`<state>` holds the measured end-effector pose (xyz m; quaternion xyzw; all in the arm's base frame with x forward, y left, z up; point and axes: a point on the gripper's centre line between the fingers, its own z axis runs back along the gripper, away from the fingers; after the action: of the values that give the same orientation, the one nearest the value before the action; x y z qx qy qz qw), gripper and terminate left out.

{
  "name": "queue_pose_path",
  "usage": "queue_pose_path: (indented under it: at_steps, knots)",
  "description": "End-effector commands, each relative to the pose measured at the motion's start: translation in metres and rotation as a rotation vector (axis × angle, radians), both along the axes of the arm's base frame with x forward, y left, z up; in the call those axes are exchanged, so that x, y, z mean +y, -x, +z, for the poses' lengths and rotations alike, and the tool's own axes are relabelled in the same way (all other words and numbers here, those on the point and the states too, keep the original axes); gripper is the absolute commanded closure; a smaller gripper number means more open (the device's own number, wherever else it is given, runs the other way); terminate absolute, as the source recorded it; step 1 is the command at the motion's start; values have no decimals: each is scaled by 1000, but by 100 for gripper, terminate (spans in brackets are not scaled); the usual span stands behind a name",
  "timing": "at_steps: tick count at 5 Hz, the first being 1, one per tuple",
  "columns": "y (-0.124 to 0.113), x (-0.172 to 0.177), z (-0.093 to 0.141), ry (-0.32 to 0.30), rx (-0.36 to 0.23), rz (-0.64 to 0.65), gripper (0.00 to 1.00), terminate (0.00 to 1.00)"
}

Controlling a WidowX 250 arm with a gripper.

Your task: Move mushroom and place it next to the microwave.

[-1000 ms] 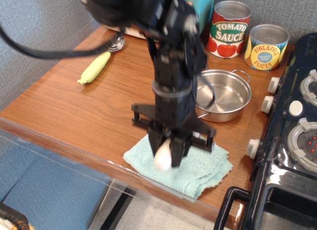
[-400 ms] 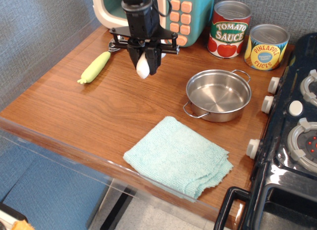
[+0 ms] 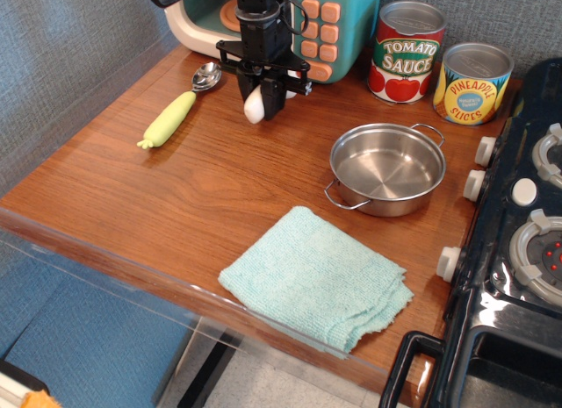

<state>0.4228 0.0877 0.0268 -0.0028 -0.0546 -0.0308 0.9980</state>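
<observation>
Nearest you lies the teal cloth (image 3: 318, 278), then the steel pot (image 3: 387, 168); beyond them your gripper (image 3: 262, 103) pinches the mushroom (image 3: 255, 107), white end down, held above the wooden counter (image 3: 149, 193) just in front of the microwave (image 3: 320, 26), right of the spoon (image 3: 179, 109)

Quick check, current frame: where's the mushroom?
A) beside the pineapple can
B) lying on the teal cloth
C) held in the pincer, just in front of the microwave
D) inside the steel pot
C: the mushroom hangs white end down from the closed pincer right in front of the microwave; the cloth and pot hold nothing.
</observation>
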Motion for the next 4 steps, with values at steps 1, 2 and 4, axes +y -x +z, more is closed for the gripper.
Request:
queue_pose_path:
  at_steps: [1,2,4]
  knots:
    - [1,-15,40,-38,-62,-75,0,0]
    - [4,-13,54,-53,-95,-50,0,0]
    - [18,-16,93,-41,-124,42,0,0]
